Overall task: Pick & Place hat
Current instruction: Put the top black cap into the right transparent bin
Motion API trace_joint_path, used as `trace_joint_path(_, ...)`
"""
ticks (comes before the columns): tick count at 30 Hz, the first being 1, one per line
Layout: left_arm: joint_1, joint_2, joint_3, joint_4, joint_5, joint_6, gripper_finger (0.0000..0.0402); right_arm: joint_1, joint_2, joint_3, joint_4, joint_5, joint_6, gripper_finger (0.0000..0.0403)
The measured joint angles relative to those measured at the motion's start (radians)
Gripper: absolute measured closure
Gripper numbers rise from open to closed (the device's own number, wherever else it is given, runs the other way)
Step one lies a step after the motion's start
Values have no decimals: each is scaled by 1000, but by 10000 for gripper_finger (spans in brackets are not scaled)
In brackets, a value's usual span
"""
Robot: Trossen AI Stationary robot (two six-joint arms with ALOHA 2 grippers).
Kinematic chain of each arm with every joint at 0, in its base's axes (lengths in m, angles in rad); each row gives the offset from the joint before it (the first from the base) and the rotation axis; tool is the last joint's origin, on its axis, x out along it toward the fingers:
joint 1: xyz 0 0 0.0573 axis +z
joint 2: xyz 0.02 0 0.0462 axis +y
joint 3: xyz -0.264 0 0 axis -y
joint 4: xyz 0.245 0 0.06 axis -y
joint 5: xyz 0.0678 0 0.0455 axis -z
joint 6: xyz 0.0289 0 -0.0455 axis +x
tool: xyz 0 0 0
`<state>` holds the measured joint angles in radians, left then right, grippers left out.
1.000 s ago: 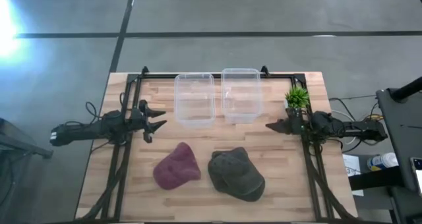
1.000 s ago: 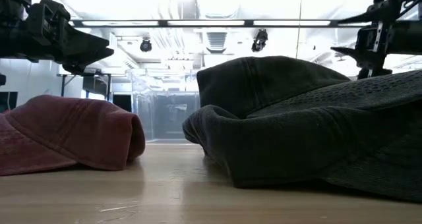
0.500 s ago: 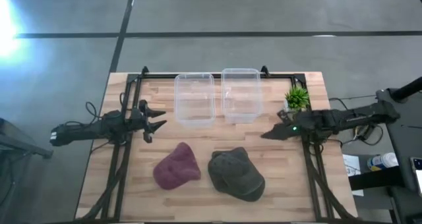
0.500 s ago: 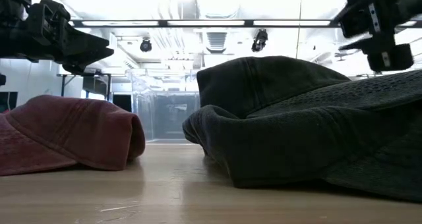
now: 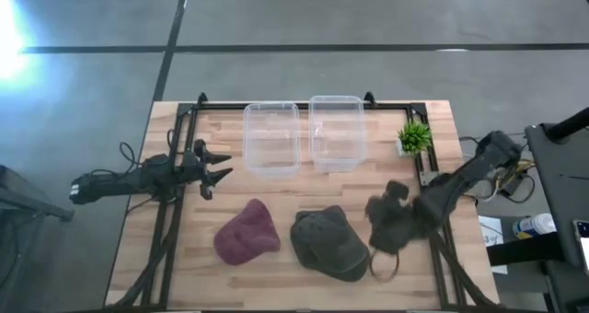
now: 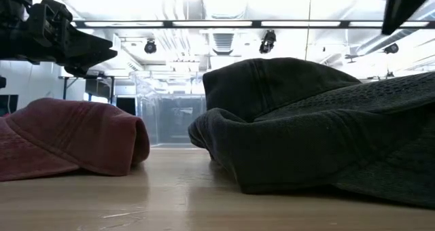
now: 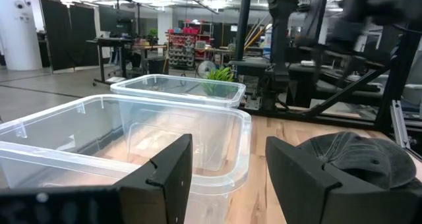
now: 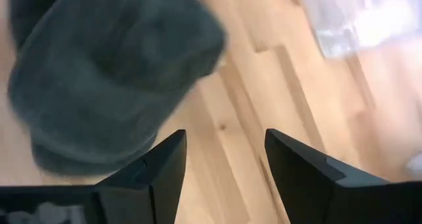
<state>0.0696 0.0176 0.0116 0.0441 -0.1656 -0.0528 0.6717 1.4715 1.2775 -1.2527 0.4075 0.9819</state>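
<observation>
A dark grey cap (image 5: pixel 329 244) lies crown up on the table's near middle; it fills the low view (image 6: pixel 319 136) and shows in the right wrist view (image 8: pixel 105 72) and the left wrist view (image 7: pixel 359 159). A maroon cap (image 5: pixel 247 232) rests on the wood to its left (image 6: pixel 68 143). My right gripper (image 5: pixel 385 219) hangs open above the table just right of the grey cap, fingers pointing down (image 8: pixel 224 178). My left gripper (image 5: pixel 219 167) waits open over the table's left side (image 7: pixel 227 171).
Two clear plastic bins (image 5: pixel 271 138) (image 5: pixel 336 132) stand side by side at the table's far middle. A small potted green plant (image 5: pixel 414 136) sits at the far right. A black frame (image 5: pixel 304 103) edges the table.
My right arm has swung from the table's right edge toward the near middle and tipped its fingers downward, arriving beside the grey cap. Both caps lie where they were.
</observation>
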Motion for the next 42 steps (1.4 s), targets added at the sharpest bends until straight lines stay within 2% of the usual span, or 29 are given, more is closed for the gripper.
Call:
trace_joint_path(7, 0, 0, 0, 0, 0, 0, 215, 149, 188, 123, -23, 41, -150, 199)
trace_joint_path(12, 0, 0, 0, 0, 0, 0, 215, 231, 307, 153, 75, 41, -413, 199)
trace_joint_path(15, 0, 0, 0, 0, 0, 0, 215, 245, 381, 171, 101, 51, -489, 199)
trace_joint_path(21, 0, 0, 0, 0, 0, 0, 215, 229, 506, 207, 105, 191, -450, 199)
trace_joint_path(24, 0, 0, 0, 0, 0, 0, 215, 220, 540, 235, 107, 199, -409, 199)
trace_joint_path(35, 0, 0, 0, 0, 0, 0, 215, 186, 538, 290, 183, 418, -402, 199)
trace_joint_path(42, 0, 0, 0, 0, 0, 0, 215, 112, 542, 251, 246, 424, -405, 200)
